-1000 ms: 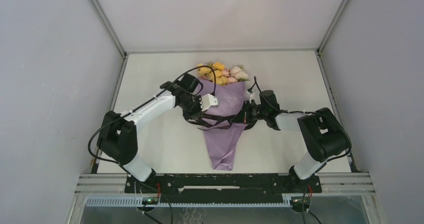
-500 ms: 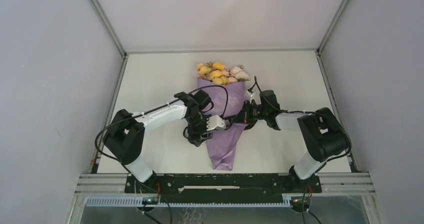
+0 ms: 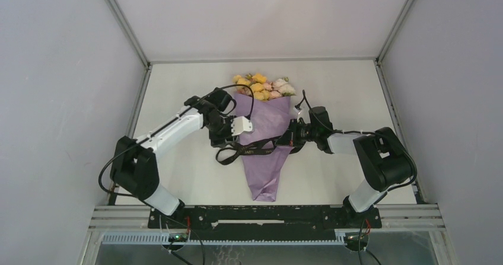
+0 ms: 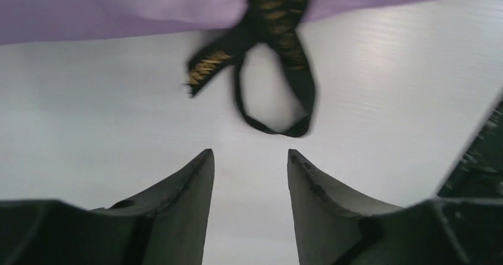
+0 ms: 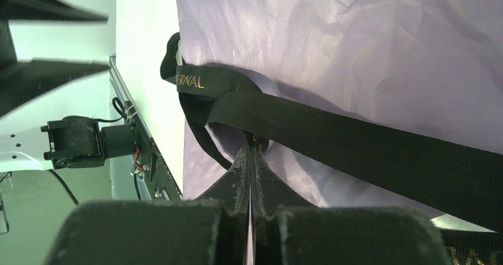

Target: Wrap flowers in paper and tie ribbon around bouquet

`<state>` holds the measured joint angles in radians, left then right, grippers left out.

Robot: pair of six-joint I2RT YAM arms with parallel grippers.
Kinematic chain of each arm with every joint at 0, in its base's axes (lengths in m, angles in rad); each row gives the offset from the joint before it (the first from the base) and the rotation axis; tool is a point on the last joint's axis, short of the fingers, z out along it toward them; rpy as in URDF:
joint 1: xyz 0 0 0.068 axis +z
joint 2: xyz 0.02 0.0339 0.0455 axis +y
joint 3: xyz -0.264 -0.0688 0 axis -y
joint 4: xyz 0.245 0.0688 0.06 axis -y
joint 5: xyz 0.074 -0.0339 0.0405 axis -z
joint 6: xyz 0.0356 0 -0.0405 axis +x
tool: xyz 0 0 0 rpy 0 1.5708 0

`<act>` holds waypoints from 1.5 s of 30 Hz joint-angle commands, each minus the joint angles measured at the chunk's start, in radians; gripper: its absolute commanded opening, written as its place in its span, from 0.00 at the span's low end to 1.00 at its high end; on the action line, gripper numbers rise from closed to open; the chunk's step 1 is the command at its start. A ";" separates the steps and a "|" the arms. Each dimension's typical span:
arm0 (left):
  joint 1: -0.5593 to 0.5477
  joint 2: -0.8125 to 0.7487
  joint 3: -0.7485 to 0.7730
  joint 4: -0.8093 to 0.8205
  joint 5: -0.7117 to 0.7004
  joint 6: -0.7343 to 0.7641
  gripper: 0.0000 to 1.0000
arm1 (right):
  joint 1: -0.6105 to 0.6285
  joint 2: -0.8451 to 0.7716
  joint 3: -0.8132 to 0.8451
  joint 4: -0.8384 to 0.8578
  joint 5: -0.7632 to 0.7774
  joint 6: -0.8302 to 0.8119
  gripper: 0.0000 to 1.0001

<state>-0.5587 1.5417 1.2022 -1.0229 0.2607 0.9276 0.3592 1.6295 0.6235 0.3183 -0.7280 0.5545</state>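
On the white table [image 3: 178,87] lies the bouquet [image 3: 267,170], blooms at the far end and the ribbon [image 3: 252,150] across its middle. Both wrist views show the left gripper [image 4: 249,155] parted and empty near the ribbon's loop. The right wrist view shows the right gripper [image 5: 250,152] pinched on the ribbon. Grey walls [image 3: 59,69] enclose the table.

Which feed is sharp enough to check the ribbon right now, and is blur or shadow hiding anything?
Right wrist: sharp, gold lettering on the ribbon readable, only a soft shadow beside it on the paper. Left wrist: motion blur smears the ribbon loop and its lettering. Top external: evenly lit, no glare, but the ribbon is too small for detail.
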 commanded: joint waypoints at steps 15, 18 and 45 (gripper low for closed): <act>-0.005 0.190 -0.008 0.376 0.065 -0.030 0.69 | -0.009 -0.005 0.007 -0.002 -0.011 -0.034 0.00; -0.024 0.210 -0.008 0.367 0.027 -0.032 0.63 | -0.009 -0.002 0.006 0.002 -0.014 -0.031 0.00; 0.011 0.206 0.006 0.288 -0.021 -0.004 0.00 | -0.043 -0.108 0.007 -0.094 -0.028 -0.073 0.00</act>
<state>-0.5934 1.8065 1.1854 -0.7395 0.2386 0.9413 0.3305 1.5726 0.6235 0.2497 -0.7429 0.5209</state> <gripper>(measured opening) 0.005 0.006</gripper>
